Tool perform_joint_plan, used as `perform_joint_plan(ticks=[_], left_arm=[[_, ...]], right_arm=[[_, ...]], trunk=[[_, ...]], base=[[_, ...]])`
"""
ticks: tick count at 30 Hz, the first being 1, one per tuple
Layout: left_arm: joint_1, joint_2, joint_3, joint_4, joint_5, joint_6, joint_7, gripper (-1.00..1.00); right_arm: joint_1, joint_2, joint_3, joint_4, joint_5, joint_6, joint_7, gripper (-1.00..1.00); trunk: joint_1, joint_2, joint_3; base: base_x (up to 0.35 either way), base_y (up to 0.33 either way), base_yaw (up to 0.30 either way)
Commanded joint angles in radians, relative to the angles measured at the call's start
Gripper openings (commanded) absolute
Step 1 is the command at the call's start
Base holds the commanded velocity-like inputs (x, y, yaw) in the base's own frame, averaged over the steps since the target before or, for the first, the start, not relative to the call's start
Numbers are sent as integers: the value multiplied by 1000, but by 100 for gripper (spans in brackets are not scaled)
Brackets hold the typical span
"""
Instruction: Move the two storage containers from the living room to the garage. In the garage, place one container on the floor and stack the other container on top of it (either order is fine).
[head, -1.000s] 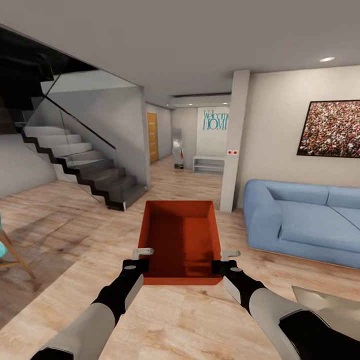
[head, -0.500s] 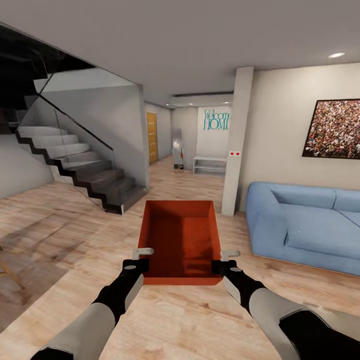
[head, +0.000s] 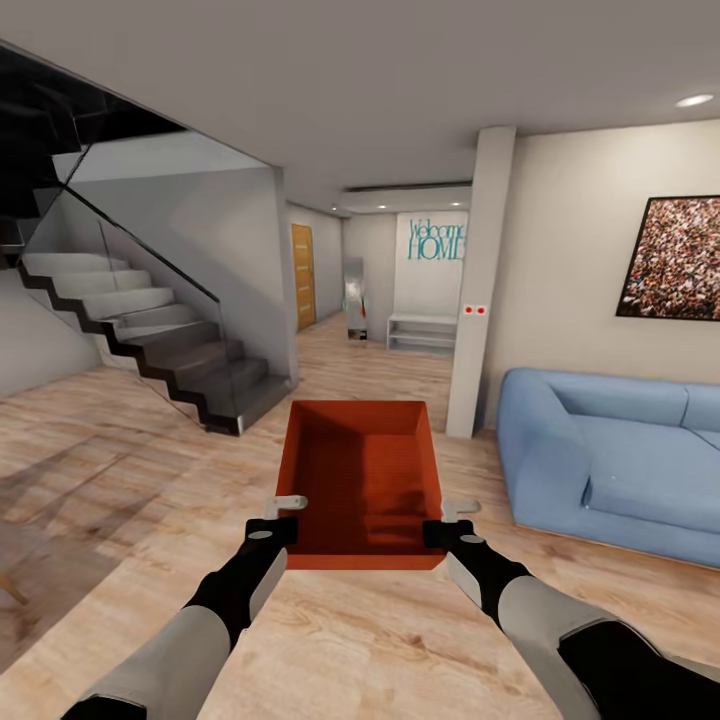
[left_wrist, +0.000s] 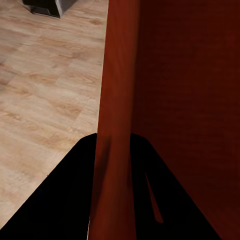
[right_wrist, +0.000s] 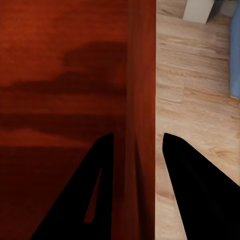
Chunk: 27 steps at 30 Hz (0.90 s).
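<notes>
Red-orange storage container (head: 363, 480), open-topped, smooth plain plastic walls, rectangular, carried out in front of the robot btwn both arms, above the light wood plank floor (head: 120, 450). Left tool (head: 283, 515) pinches the container's left wall, one finger each side; right tool (head: 448, 520) pinches the right wall likewise (wrist views: wall runs btwn the dark fingers).

Vs a sec ago: robot has moved forward, so blue sofa (head: 610, 460) and pillar (head: 480, 280) sit further right. Camera moved, not the furniture; bin unchanged in the grip. Prob. driving toward the hallway w/ the "Welcome HOME" wall (head: 435, 240), en route. Still living room; garage not reached. Stairs (head: 150, 340) dark, glass-railed.
</notes>
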Motion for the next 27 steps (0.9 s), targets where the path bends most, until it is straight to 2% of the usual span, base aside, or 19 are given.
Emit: perform_joint_plan(ticks=[1,27], left_arm=[[-1,26,32,-5,-19,-6,92,-100],[-1,29,32,-5,-19,-6,92,-100]], right_arm=[[0,-10,-14,3,-15,-2,-7,-100],[0,-10,-14,3,-15,-2,-7,-100]], trunk=[[1,-1,0],[1,-1,0]], base=[[322,0,0],[322,0,0]])
